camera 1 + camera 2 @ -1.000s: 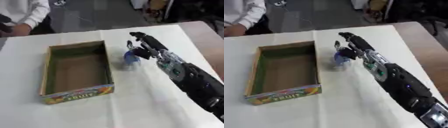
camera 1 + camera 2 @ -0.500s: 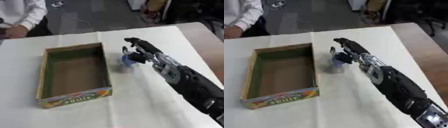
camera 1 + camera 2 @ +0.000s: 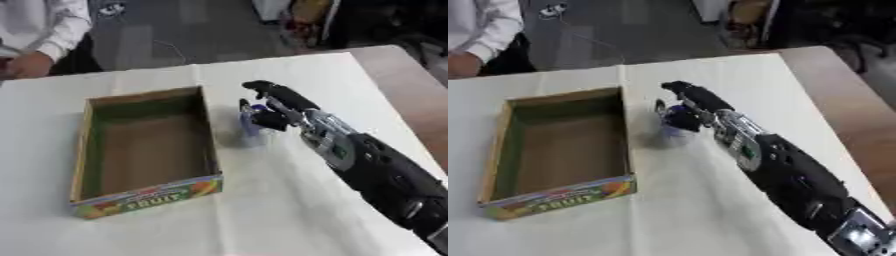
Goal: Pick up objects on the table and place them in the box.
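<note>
Outstretched, the right hand [image 3: 278, 109] reaches for a small blue object [image 3: 251, 122].

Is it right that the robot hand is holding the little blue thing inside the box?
Not quite. The right robot hand is only reaching for the little blue thing, beside the box, over the white table, not inside it. The left eye view shows the box with nothing in it.
</note>
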`<action>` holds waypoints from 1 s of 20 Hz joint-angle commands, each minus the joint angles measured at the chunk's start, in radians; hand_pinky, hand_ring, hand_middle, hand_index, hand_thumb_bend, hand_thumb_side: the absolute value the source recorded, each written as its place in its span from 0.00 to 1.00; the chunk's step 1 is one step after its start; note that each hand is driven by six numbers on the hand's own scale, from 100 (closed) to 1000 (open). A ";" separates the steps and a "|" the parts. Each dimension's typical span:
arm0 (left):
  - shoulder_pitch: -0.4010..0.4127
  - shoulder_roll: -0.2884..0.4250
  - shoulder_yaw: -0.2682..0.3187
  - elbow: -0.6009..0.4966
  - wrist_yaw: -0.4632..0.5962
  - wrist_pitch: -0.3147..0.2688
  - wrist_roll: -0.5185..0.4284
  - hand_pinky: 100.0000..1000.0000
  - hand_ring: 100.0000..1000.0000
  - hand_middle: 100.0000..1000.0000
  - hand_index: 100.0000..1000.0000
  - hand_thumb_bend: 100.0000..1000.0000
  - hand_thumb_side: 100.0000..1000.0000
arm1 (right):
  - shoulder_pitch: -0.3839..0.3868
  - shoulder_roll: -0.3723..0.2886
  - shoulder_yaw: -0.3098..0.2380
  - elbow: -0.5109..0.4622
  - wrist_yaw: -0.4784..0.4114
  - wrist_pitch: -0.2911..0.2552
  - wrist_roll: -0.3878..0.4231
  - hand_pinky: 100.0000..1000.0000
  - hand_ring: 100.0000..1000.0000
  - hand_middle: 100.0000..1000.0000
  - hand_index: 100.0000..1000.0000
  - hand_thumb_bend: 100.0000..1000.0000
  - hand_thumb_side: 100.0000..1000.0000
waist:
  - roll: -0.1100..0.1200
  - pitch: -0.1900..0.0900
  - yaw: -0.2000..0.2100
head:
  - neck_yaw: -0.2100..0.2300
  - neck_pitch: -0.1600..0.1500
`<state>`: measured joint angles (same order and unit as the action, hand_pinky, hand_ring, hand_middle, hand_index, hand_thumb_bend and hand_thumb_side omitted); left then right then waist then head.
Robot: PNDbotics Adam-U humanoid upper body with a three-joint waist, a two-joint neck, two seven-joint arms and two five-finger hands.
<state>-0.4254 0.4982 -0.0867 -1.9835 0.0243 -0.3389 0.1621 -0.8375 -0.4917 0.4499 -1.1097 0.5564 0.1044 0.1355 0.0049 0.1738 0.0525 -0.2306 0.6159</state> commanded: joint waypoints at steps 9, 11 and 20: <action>-0.012 0.010 0.004 -0.017 0.000 -0.002 -0.002 0.44 0.54 0.81 0.70 0.00 0.85 | 0.009 -0.016 -0.013 0.018 0.009 -0.012 0.031 0.65 0.81 0.95 1.00 0.02 0.97 | 0.004 -0.011 -0.006 | -0.012 -0.018; -0.011 0.010 0.004 -0.017 -0.001 -0.002 -0.002 0.44 0.54 0.81 0.70 0.00 0.85 | 0.013 -0.017 -0.011 0.019 0.005 -0.014 0.048 0.65 0.81 0.95 1.00 0.01 0.97 | 0.005 -0.011 -0.006 | -0.013 -0.019; -0.014 0.010 0.004 -0.017 -0.001 -0.004 -0.002 0.44 0.54 0.81 0.70 0.00 0.85 | 0.023 -0.017 -0.009 0.023 0.009 -0.019 0.110 0.64 0.81 0.96 1.00 0.00 0.96 | 0.006 -0.010 -0.005 | -0.014 -0.018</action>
<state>-0.4248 0.4982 -0.0867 -1.9835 0.0257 -0.3383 0.1606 -0.8077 -0.4924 0.4461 -1.0837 0.5621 0.0857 0.2352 0.0104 0.1770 0.0467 -0.2308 0.6113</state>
